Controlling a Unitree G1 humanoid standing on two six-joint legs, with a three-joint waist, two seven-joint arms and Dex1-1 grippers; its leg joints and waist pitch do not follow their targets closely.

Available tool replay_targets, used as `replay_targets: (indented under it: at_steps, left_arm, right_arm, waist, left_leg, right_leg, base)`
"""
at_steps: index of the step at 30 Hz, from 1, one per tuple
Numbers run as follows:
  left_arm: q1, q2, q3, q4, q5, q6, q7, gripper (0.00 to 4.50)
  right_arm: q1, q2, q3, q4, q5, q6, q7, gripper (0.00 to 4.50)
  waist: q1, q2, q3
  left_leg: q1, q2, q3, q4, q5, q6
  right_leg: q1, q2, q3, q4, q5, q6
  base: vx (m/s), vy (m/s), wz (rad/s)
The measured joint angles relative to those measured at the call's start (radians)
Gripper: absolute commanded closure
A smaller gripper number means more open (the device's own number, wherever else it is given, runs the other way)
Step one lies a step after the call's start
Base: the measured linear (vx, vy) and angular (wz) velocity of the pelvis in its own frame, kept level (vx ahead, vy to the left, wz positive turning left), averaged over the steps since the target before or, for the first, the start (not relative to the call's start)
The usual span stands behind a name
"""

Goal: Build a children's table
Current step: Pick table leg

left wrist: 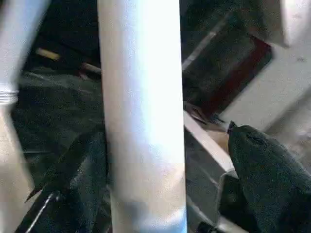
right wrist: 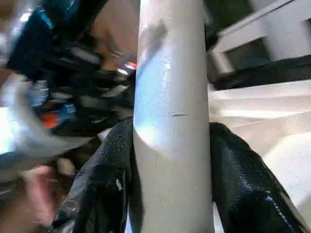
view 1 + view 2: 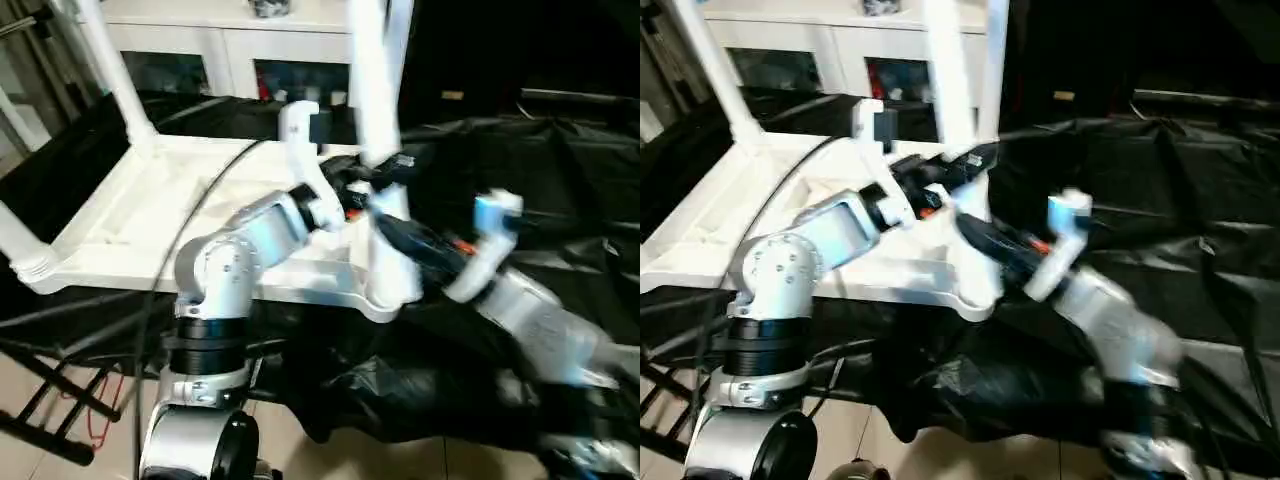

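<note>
Black-draped work table (image 3: 560,170) as the ground, white glass-doored cabinet (image 3: 230,45) behind it. Nearest item: right gripper (image 2: 171,160), two black fingers clamped on either side of a long white tubular plastic leg (image 2: 170,97), both pads touching it. Same leg seen from the head cameras standing upright in the near right corner socket (image 3: 385,290) of the small white plastic square table top (image 3: 150,215), which lies ribbed underside up on the black cloth. Next: left gripper (image 1: 165,170), fingers spread wide around that leg, one finger beside it, the other well clear, so no grip. Farther: a second white leg (image 3: 110,70) upright at the far left corner, a third (image 3: 15,245) at the near left corner, cut off by the frame edge. Step in hand, as judged: seating this leg into its socket. Next move likely calls for a straight downward press with the leg kept upright, the left gripper steadying or closing higher up. Hard to make out: how deep the leg sits, since arms cover the socket; the far right corner, largely hidden behind leg and arms.
</note>
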Motion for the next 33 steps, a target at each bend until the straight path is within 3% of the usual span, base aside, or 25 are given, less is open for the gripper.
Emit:
replay_targets:
  at_steps: [3,5,9,14,16,23,24,26,28,33]
  left_arm:
    - [-0.002,-0.003,0.023,0.030,0.021,-0.029,0.040,0.76]
    - [-0.007,-0.003,0.041,0.048,0.028,-0.046,0.062,1.12]
    - [-0.010,-0.002,0.054,0.050,0.035,-0.067,0.098,1.32]
    - [-0.016,-0.003,0.078,0.057,0.048,-0.108,0.156,1.70]
    - [-0.019,-0.006,0.080,0.058,0.049,-0.117,0.163,2.04]
    - [-0.019,-0.003,0.076,0.060,0.061,-0.132,0.175,2.50]
    - [-0.019,0.000,0.070,0.060,0.061,-0.132,0.167,2.53]
    - [-0.019,0.014,0.054,0.060,0.061,-0.132,0.143,2.58]
    - [-0.016,0.038,0.027,0.060,0.060,-0.130,0.091,2.59]
    - [-0.001,0.116,-0.073,0.032,0.017,-0.091,-0.137,2.60]
  right_arm:
    - [0.001,0.024,0.053,-0.004,-0.053,-0.028,-0.036,2.64]
    - [0.002,0.042,0.094,-0.011,-0.079,-0.042,-0.044,2.64]
    - [-0.001,0.067,0.132,-0.016,-0.117,-0.087,-0.066,2.64]
    - [-0.030,0.096,0.156,-0.012,-0.172,-0.149,-0.134,2.64]
    - [-0.034,0.098,0.159,-0.012,-0.178,-0.158,-0.143,2.64]
    - [-0.034,0.095,0.186,-0.011,-0.216,-0.185,-0.163,2.64]
    - [-0.034,0.095,0.187,-0.011,-0.215,-0.184,-0.162,2.64]
    - [-0.034,0.088,0.187,-0.014,-0.206,-0.178,-0.155,1.94]
    - [-0.034,0.063,0.189,-0.021,-0.190,-0.152,-0.120,1.91]
    - [-0.034,-0.083,0.209,-0.052,-0.098,0.005,0.074,1.48]
  waist:
    - [0.000,-0.004,0.001]
    - [0.000,-0.006,0.002]
    - [0.001,-0.013,0.001]
    - [0.000,-0.024,0.004]
    - [0.001,-0.027,0.003]
    - [-0.001,-0.033,0.003]
    - [-0.001,-0.033,0.003]
    - [-0.001,-0.033,0.003]
    - [0.000,-0.033,0.003]
    - [0.002,-0.033,0.003]
  left_leg:
    - [-0.002,0.000,0.000,0.000,0.000,0.000]
    - [-0.003,0.000,0.000,0.000,0.001,0.003]
    - [-0.003,0.000,0.000,0.000,0.001,0.003]
    - [-0.003,0.001,0.000,0.000,0.000,0.001]
    - [-0.003,0.001,0.000,0.000,-0.001,0.000]
    - [-0.003,0.000,0.001,0.000,-0.001,0.000]
    - [-0.003,0.000,0.001,0.000,0.000,0.001]
    - [-0.003,0.000,0.001,0.000,0.000,0.001]
    - [-0.003,0.000,0.001,0.000,0.000,0.001]
    - [-0.003,0.000,0.001,0.001,0.001,0.003]
  right_leg:
    - [-0.001,0.000,0.000,-0.001,0.000,0.001]
    - [-0.001,0.000,0.000,-0.002,0.000,0.001]
    - [-0.002,0.000,0.000,-0.003,0.001,0.001]
    - [-0.002,0.000,0.001,-0.003,0.002,0.001]
    - [-0.001,0.000,0.001,-0.005,0.003,0.002]
    - [-0.001,0.000,0.001,-0.006,0.005,0.003]
    - [-0.001,0.000,0.001,-0.006,0.006,0.003]
    - [-0.001,0.000,0.002,-0.006,0.006,0.003]
    - [-0.001,0.000,0.002,-0.006,0.006,0.003]
    - [0.000,-0.001,0.002,-0.006,0.006,0.002]
  base:
    - [0.000,0.000,0.00]
    - [0.000,0.000,0.00]
    - [0.000,0.000,0.00]
    - [0.000,0.000,0.00]
    - [0.000,0.000,0.00]
    - [0.000,0.000,0.00]
    - [0.000,0.000,0.00]
    - [0.000,0.000,0.00]
    - [0.000,0.000,0.00]
    - [0.000,0.000,0.00]
